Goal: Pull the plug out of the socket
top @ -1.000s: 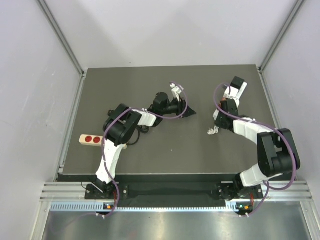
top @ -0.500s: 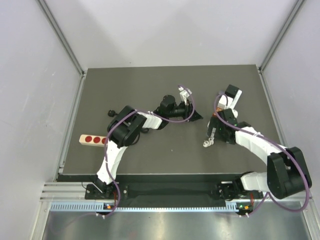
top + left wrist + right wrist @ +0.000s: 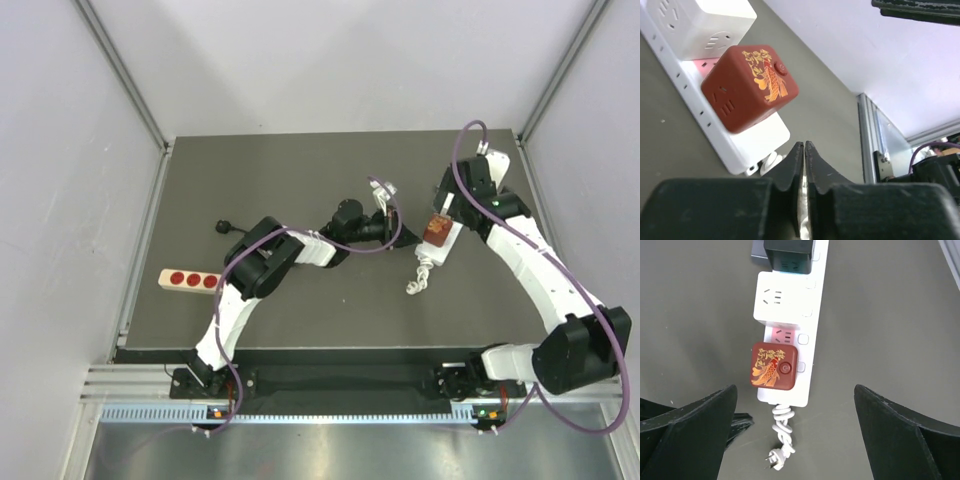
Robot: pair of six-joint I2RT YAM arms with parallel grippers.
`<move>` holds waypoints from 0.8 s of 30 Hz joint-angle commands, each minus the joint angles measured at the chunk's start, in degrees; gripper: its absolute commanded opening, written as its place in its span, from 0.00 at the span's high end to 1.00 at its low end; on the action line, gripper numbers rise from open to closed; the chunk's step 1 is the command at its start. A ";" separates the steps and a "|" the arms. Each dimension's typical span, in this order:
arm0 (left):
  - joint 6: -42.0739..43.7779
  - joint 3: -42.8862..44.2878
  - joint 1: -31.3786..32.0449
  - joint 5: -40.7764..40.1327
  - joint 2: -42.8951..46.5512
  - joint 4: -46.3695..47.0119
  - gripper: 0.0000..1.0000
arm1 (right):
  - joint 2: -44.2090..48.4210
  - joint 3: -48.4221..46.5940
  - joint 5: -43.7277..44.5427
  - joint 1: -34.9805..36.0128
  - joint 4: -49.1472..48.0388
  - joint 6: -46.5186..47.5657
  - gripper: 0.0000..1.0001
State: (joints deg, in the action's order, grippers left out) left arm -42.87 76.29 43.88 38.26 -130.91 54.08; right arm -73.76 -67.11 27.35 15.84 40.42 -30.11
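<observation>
The socket (image 3: 812, 310) is a long white power strip lying on the dark table, with its short white cord (image 3: 781, 432) knotted at the near end. A dark red cube plug (image 3: 774, 366) with a gold fish sits seated in the strip's end outlet; the top view also shows the plug (image 3: 436, 230). My right gripper (image 3: 795, 435) hangs wide open above that end, touching nothing. My left gripper (image 3: 804, 146) is shut and empty, held above the table just beside the strip's corded end (image 3: 747, 150), left of the red plug (image 3: 750, 87).
A white cube adapter (image 3: 782, 302) and a black adapter (image 3: 787, 255) occupy further outlets on the same strip. A beige strip with red spots (image 3: 188, 280) lies at the table's left edge, with a black plug (image 3: 225, 228) behind it.
My left arm slid right to the strip's corded end and its jaws closed. My right gripper opened fully and lifted back, uncovering the red plug.
</observation>
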 commanded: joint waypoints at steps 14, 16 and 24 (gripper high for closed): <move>-9.51 8.26 2.53 -6.35 -9.10 4.72 1.00 | -14.39 -6.19 -12.67 -2.48 0.71 -6.02 0.02; -9.07 9.13 2.79 -6.97 -9.45 2.35 1.00 | -14.92 -4.88 -12.59 -2.13 -0.08 -6.02 0.03; -4.59 7.74 3.32 -13.38 -8.13 -5.39 1.00 | -15.10 -1.09 -12.59 -1.86 -3.77 -5.22 0.08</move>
State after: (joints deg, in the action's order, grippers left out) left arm -50.57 84.14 46.89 28.60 -140.42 51.29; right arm -88.88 -68.45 15.05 13.76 39.77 -35.22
